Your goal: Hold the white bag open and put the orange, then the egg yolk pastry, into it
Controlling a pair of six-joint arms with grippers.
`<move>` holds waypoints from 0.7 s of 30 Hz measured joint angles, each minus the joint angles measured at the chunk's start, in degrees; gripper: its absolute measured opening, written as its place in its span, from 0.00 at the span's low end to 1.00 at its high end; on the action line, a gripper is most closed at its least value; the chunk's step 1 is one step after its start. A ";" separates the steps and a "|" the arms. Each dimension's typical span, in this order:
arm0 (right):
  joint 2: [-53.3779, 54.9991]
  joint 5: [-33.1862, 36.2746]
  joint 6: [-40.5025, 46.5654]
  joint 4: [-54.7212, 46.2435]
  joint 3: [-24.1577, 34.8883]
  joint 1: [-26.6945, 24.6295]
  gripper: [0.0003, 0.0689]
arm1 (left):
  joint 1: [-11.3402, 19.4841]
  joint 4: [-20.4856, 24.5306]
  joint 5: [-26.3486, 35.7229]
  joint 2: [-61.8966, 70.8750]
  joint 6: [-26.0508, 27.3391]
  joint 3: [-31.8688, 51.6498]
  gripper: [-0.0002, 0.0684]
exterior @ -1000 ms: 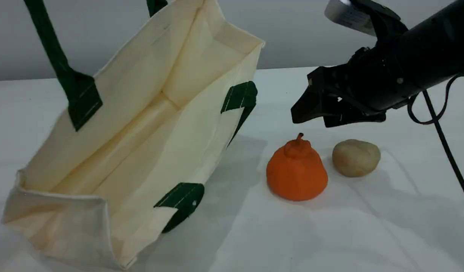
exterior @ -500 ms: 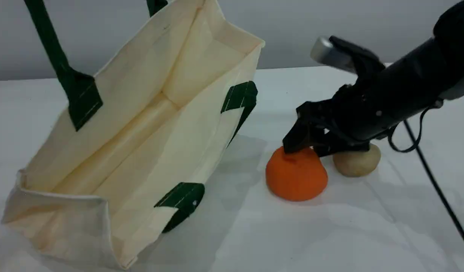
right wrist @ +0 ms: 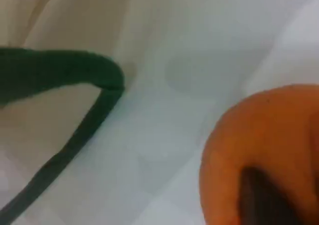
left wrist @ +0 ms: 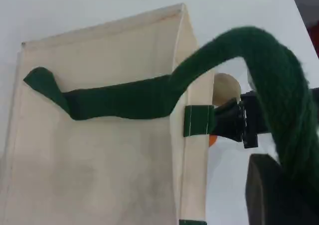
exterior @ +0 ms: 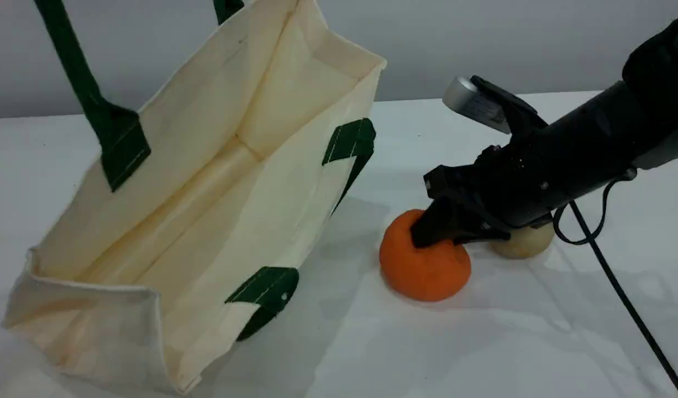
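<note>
Scene view, right fingers (exterior: pixel 430 231) clamp knobbly orange (exterior: pixel 421 273), left fingers (left wrist: pixel 266 185) pinch white bag (exterior: pixel 206 182) (canvas) strap (left wrist: pixel 279 70)

No readable text, labels, numbers or signs anywhere.

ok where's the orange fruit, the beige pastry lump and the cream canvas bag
bright orange round fruit (exterior: pixel 424 273), scene view, lower front
small beige pastry lump (exterior: pixel 524 246), scene view, exposed lower edge
cream-white canvas bag (exterior: pixel 272 210), scene view, inner side wall
</note>
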 joint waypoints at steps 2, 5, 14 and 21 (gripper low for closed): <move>0.00 0.11 0.00 0.00 0.00 0.00 0.07 | 0.00 0.00 0.00 0.00 0.00 0.00 0.11; -0.69 1.48 0.02 -0.05 0.19 -0.23 0.07 | 0.00 0.00 -0.05 0.00 0.00 0.00 0.11; -8.80 2.72 7.80 -13.68 0.29 -0.18 0.06 | 0.00 1.25 -0.05 0.00 0.00 0.00 0.11; -20.83 -2.40 20.13 -27.08 0.31 -0.18 0.06 | 0.00 1.18 -0.05 0.00 0.05 0.00 0.11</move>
